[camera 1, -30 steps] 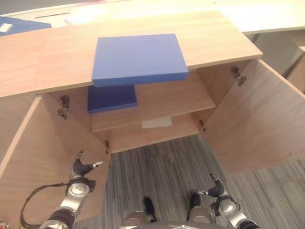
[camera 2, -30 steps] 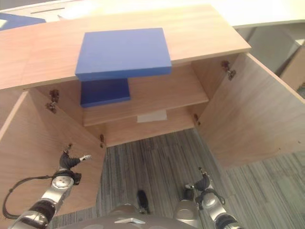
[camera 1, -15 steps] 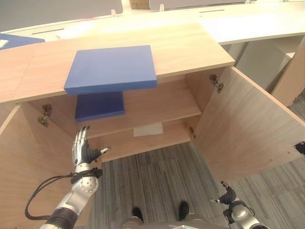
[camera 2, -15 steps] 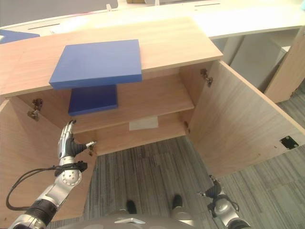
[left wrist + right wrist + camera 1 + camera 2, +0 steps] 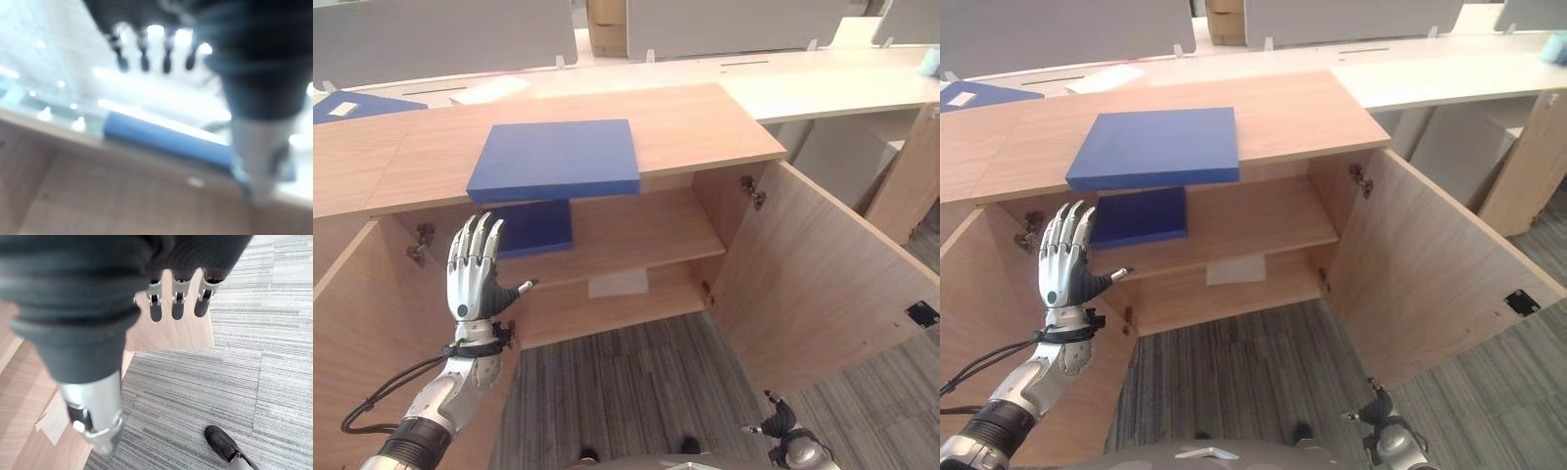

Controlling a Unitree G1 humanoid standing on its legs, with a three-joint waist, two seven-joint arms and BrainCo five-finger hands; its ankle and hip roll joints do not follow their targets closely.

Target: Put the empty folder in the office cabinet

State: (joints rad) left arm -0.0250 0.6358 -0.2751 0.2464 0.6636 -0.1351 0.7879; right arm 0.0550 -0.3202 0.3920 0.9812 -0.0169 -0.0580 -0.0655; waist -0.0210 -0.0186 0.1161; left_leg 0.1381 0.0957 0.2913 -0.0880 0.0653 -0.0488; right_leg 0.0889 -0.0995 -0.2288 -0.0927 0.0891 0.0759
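Lying flat on top of the office cabinet (image 5: 705, 117), the blue folder (image 5: 556, 159) juts a little past the cabinet's front edge, and we hold nothing on it. Directly beneath it, on the upper shelf (image 5: 646, 223) inside the cabinet, we see a second, darker blue folder (image 5: 536, 228) toward the shelf's left end. A pale sheet of paper (image 5: 619, 284) lies on the lower shelf below that. Both cabinet doors stand wide open, the right door (image 5: 822, 274) swung far out over the grey striped carpet (image 5: 636, 392). We have our left hand (image 5: 478, 272) raised in front of the cabinet's left side, below the folder's overhanging edge, fingers straight and spread with the thumb out, touching nothing. Our right hand (image 5: 1378, 415) hangs low over the carpet, well apart from the cabinet, its fingers relaxed and empty. Behind the cabinet runs a long pale worktop (image 5: 822, 78).
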